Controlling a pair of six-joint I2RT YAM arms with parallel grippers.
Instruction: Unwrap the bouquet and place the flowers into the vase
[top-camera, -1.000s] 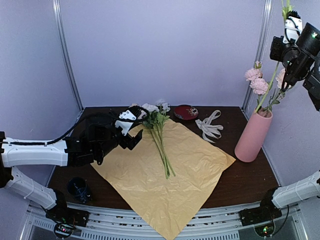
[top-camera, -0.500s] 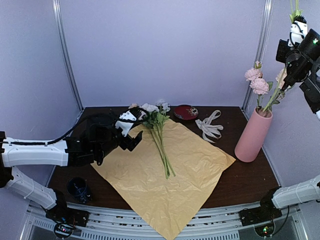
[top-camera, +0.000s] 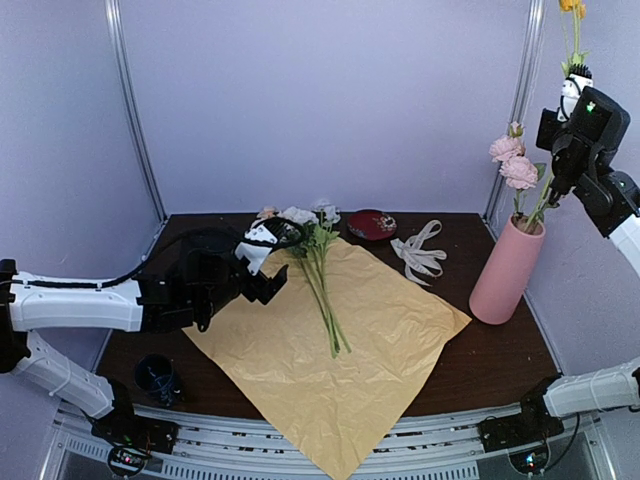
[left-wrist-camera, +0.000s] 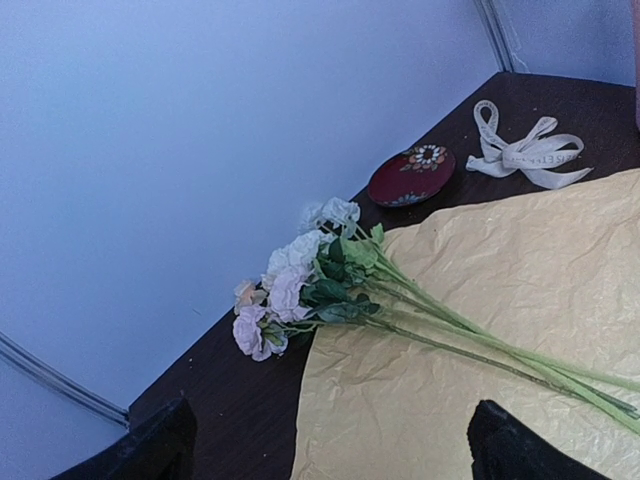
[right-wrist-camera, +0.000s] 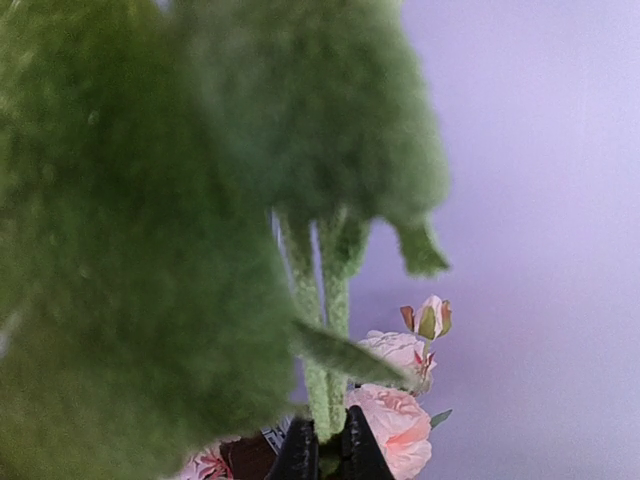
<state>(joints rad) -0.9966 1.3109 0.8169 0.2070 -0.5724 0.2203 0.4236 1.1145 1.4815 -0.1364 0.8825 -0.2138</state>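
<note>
Now my right claw (right-wrist-camera: 325, 445), at the top right, is pinched on an orange-flowered stem (top-camera: 575, 40) above the pink vase (top-camera: 505, 275), so I judge I'm mid-insertion and must lower it straight in, while my left claw (left-wrist-camera: 335, 450) hangs spread beside the flowers (top-camera: 322, 270) on the paper (top-camera: 380, 350) mid-frame.

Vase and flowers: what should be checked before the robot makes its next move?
1. Right tool shut on the stem: ok.
2. Stem's lower end inside the vase: cannot tell; it reaches the mouth.
3. Vase upright, with pink flowers in it: ok.
4. Left tool open and empty, beside the flowers on the paper: ok.
5. All flowers in the vase: not ok; several lie on the paper.
6. Ribbon off the flowers, paper spread open: ok.
</note>
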